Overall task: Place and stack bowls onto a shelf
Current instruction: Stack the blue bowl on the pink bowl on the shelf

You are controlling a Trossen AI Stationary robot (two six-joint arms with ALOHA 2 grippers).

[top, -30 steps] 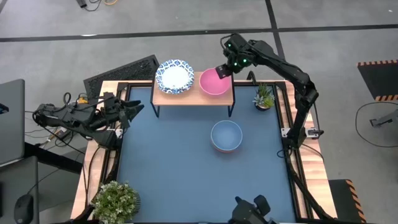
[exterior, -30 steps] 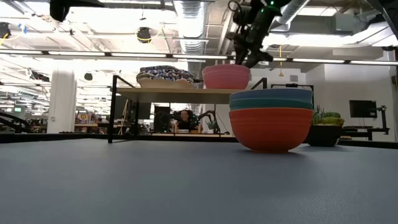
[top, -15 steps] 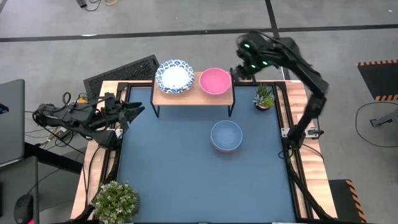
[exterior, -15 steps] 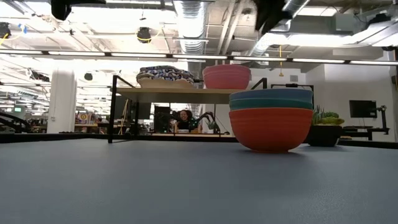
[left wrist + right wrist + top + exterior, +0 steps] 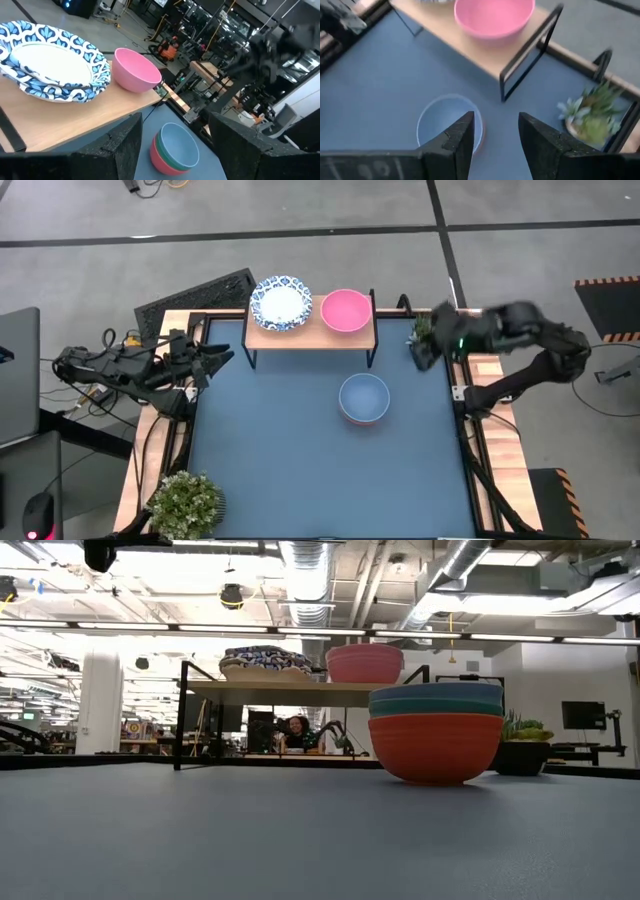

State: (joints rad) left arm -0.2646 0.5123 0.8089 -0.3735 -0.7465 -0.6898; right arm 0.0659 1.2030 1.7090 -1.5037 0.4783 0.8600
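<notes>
The shelf (image 5: 310,328) stands at the table's far side. On it rest two stacked white plates with blue patterned rims (image 5: 281,302) and, to their right, a pink bowl (image 5: 345,310). A lavender-blue bowl (image 5: 364,396) sits nested in a green and a red one (image 5: 436,745) on the table in front of the shelf. My right gripper (image 5: 495,145) is open and hovers off the shelf's right end, by a small plant (image 5: 424,332). My left gripper (image 5: 172,150) is open and waits at the table's left edge.
A small potted plant (image 5: 592,117) stands right of the shelf, under my right arm (image 5: 500,330). A larger plant (image 5: 186,502) fills the near left corner. The blue tabletop (image 5: 280,450) stretches in front of the shelf and around the bowl stack.
My right gripper has drawn away from the pink bowl's rim, risen out of the low view, and swung toward the table's right edge and a little nearer, ending by the small plant. The pink bowl has stayed upright on the shelf.
</notes>
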